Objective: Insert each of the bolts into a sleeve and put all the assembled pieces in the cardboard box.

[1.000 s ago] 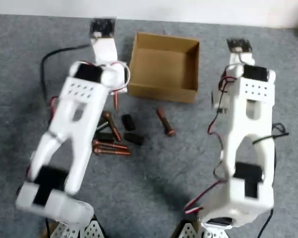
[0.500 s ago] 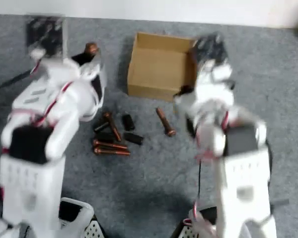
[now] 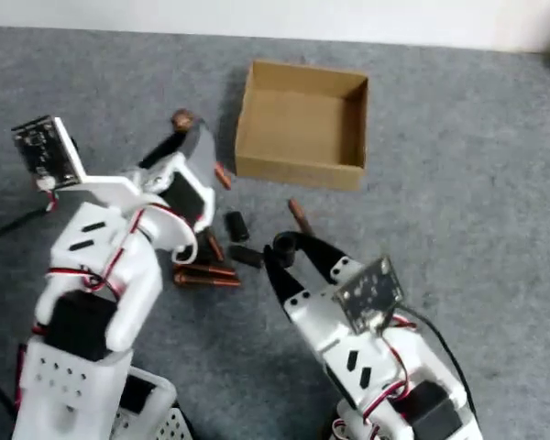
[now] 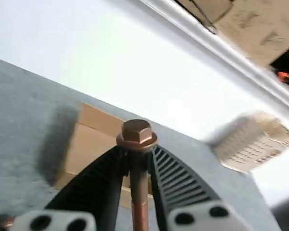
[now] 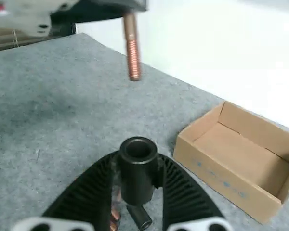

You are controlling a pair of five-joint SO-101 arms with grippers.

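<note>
Held in the left gripper (image 4: 136, 156): one copper bolt (image 4: 137, 134), jaws clamped on the shank just under the hexagonal head, raised off the table. Held in the right gripper (image 5: 137, 161): one black sleeve (image 5: 137, 175), jaws closed around its body, bore open and facing upward. Governing relation: bolt and sleeve near but apart, the threaded tip lying off the sleeve's mouth toward the left arm and the cardboard box (image 3: 299, 170). Bolt long axis: slanted, head away, threaded end pointing down toward the right arm. Sleeve long axis: roughly upright, judged not yet in line with the bolt. Unassembled stock: spare bolts (image 3: 204, 275) and spare sleeves (image 3: 236, 225) on the grey carpet (image 3: 458, 183) between the arms
</note>
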